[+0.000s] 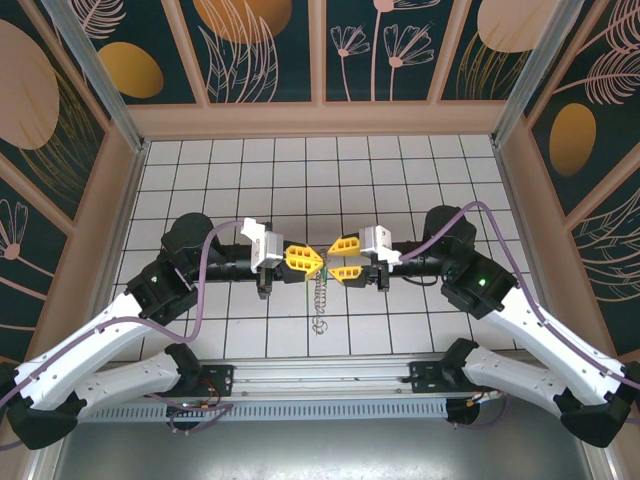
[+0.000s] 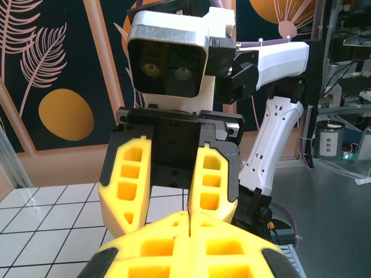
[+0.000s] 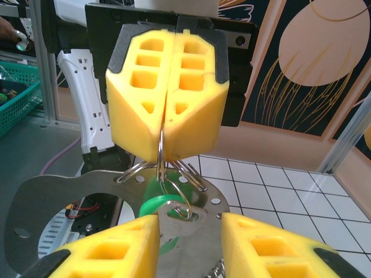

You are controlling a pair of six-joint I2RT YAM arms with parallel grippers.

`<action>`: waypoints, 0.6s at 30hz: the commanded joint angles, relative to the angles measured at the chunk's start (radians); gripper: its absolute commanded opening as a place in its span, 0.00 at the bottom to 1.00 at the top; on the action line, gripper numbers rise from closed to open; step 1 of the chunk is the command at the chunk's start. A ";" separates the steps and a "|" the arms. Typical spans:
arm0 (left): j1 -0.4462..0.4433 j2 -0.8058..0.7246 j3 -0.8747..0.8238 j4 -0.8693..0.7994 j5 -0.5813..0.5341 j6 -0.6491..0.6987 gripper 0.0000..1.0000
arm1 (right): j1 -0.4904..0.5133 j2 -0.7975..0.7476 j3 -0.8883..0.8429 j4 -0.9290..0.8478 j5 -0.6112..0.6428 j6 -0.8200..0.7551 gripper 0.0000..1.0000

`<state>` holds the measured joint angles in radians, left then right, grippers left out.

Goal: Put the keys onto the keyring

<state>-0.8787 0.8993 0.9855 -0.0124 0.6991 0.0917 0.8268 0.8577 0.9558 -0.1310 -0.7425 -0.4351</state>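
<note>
While top view has both pincers nose to nose over the white tiled surface (image 1: pixel 250 170), grey-brown beaded chain keyring (image 1: pixel 320 303) trailing from them, right wrist adds detail. Left pincer (image 3: pixel 165 116) is clamped on silver wire loops (image 3: pixel 160 156), with the small green key piece (image 3: pixel 152 204) just below. Right pincer (image 3: pixel 190 255) is part-open around a flat grey metal tab (image 3: pixel 191 229); can't tell if it grips.

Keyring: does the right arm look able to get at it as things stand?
Probably yes: the keyring hangs from the shut left pincer, just ahead of the right pincer, at its fingertips.
</note>
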 commanded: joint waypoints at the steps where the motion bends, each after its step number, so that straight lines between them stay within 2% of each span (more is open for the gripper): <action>1: -0.004 -0.001 0.029 0.014 0.012 0.004 0.00 | 0.008 -0.030 0.031 0.001 -0.021 0.016 0.33; 9: -0.004 0.000 0.030 0.009 0.015 -0.002 0.00 | 0.008 -0.010 0.033 0.029 -0.056 0.018 0.32; 13: -0.005 -0.002 0.030 0.005 0.016 0.000 0.00 | 0.008 0.006 0.034 0.038 -0.065 0.013 0.28; 16: -0.005 -0.002 0.030 0.006 0.020 0.003 0.00 | 0.008 0.013 0.038 0.037 -0.060 0.004 0.21; 18: -0.004 0.000 0.028 0.007 0.021 0.003 0.00 | 0.008 0.019 0.040 0.033 -0.057 0.004 0.10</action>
<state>-0.8787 0.9024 0.9855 -0.0292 0.6998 0.0921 0.8268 0.8715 0.9588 -0.1299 -0.7837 -0.4301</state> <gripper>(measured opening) 0.037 0.129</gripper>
